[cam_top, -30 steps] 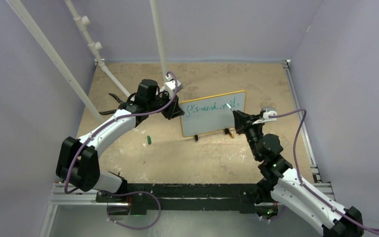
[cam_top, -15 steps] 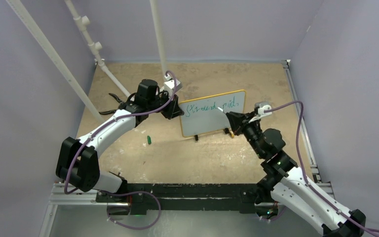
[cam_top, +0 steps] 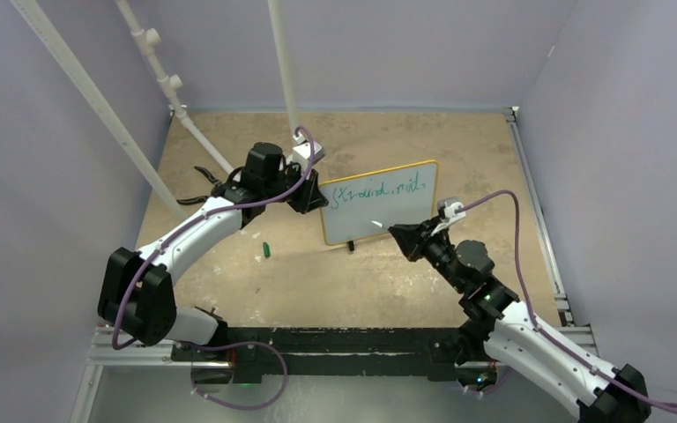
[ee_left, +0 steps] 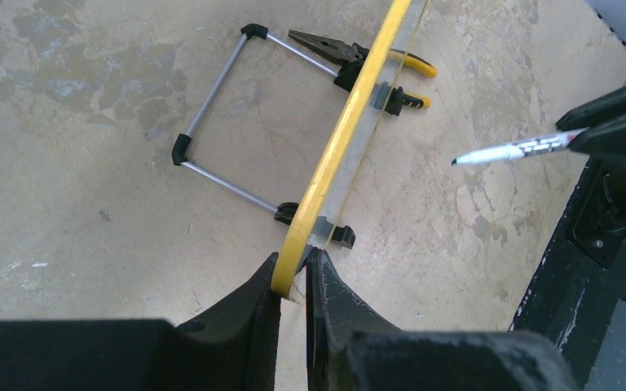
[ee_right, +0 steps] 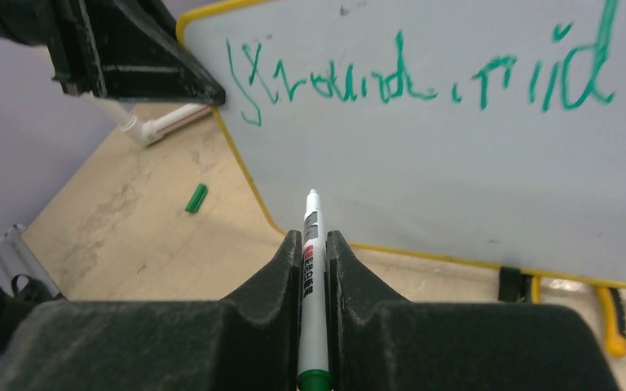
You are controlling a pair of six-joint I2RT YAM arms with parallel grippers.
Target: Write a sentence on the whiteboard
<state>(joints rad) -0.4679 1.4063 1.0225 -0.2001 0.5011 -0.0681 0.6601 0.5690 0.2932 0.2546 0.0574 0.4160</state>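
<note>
The whiteboard (cam_top: 379, 211) stands upright on the table, yellow-framed, with one line of green scrawl, the sentence (cam_top: 379, 188), along its top. My left gripper (cam_top: 320, 196) is shut on the board's left edge; in the left wrist view its jaws (ee_left: 293, 265) pinch the yellow frame (ee_left: 342, 138). My right gripper (cam_top: 398, 232) is shut on a white marker (ee_right: 311, 269) with a green end. The marker's tip (ee_left: 456, 160) points at the lower left part of the board (ee_right: 456, 187), a short way off its face, below the sentence (ee_right: 407, 77).
A green marker cap (cam_top: 265, 250) lies on the table left of the board. Pliers with yellow handles (ee_left: 350, 55) lie behind the board beside its wire stand (ee_left: 212, 90). White pipes (cam_top: 282, 62) rise at the back left. Purple walls enclose the table.
My right gripper has carried the marker from the right end of the written line down and to the left, to the board's lower part. The left gripper has kept its hold.
</note>
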